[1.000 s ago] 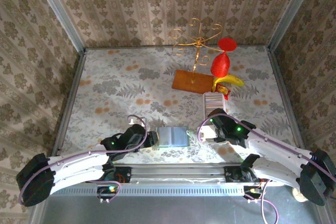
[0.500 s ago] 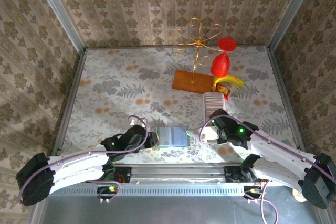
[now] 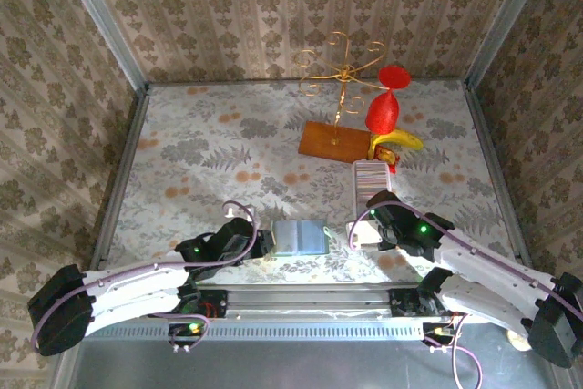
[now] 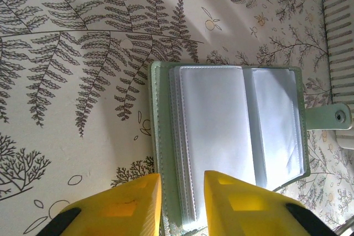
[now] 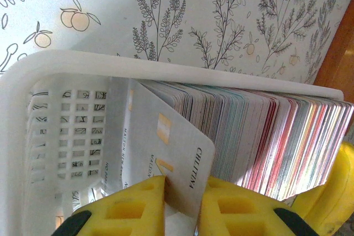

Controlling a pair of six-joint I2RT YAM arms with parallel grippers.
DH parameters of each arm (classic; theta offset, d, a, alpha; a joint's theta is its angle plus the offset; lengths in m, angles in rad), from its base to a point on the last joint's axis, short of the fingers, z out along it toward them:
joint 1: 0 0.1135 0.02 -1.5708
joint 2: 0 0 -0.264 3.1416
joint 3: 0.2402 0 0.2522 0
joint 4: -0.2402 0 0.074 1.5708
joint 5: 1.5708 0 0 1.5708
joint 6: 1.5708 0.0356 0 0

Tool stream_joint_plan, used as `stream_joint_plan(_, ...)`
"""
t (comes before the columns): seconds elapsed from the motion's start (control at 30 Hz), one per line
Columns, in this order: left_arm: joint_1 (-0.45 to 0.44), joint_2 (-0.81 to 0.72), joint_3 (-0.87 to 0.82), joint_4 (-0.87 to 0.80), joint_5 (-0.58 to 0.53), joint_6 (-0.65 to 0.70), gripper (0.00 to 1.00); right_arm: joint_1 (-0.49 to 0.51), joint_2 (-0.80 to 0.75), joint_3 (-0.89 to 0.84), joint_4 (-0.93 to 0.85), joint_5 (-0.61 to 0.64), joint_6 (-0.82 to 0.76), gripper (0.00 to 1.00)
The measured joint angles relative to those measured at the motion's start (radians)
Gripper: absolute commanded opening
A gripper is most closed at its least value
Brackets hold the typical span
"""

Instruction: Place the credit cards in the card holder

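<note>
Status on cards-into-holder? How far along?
Done: card holder lies open on the table; its visible sleeves look empty.
In hand: nothing yet; left gripper is closing at the holder's edge; right gripper is closing on one card, tilted out of the stack in the white tray.
Left: carry that card over, slide it into a sleeve, then more cards.

The bench [image 3: 200,148] cloth is cream with grey fern leaves and small orange fruit. The card holder [image 4: 161,136] is grey-green, its pockets glossy bluish-white. The tray [image 5: 22,98] is white; the cards [image 5: 260,131] show pink, red and grey edges. The board [image 3: 332,141] is brown. Yellow jaws on the left gripper [image 4: 182,179] and right gripper [image 5: 182,183].
</note>
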State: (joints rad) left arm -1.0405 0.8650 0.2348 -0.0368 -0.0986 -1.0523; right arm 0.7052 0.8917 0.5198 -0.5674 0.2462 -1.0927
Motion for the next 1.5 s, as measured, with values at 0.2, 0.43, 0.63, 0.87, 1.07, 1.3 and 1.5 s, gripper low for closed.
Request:
stream_joint_plan(0.2,-0.001,0.0,0.0,-0.008,-0.004,0.0,0.24,0.014,-0.035,0.001,-0.047,-0.014,0.028,0.12)
stream_joint_plan(0.43,-0.002,-0.003,0.0,-0.006,-0.002,-0.002,0.23,0.066,-0.072,0.047,-0.171,-0.085,0.114,0.04)
stream_joint_plan(0.63,-0.002,-0.029,0.0,-0.016,-0.003,-0.002,0.2,0.078,-0.096,0.098,-0.261,-0.145,0.196,0.0)
stream_joint_plan(0.87,0.001,-0.031,0.01,-0.047,-0.01,-0.001,0.19,0.085,-0.133,0.178,-0.315,-0.232,0.347,0.0)
stream_joint_plan(1.07,0.003,-0.03,0.034,-0.049,-0.023,0.002,0.21,0.085,-0.138,0.244,-0.254,-0.281,0.618,0.0)
stream_joint_plan(1.3,0.009,-0.027,0.049,-0.071,-0.04,-0.001,0.21,0.085,-0.137,0.249,-0.092,-0.31,1.017,0.0)
stream_joint_plan(1.5,0.015,-0.027,0.051,-0.088,-0.061,-0.009,0.2,0.085,-0.104,0.249,-0.01,-0.309,1.393,0.0)
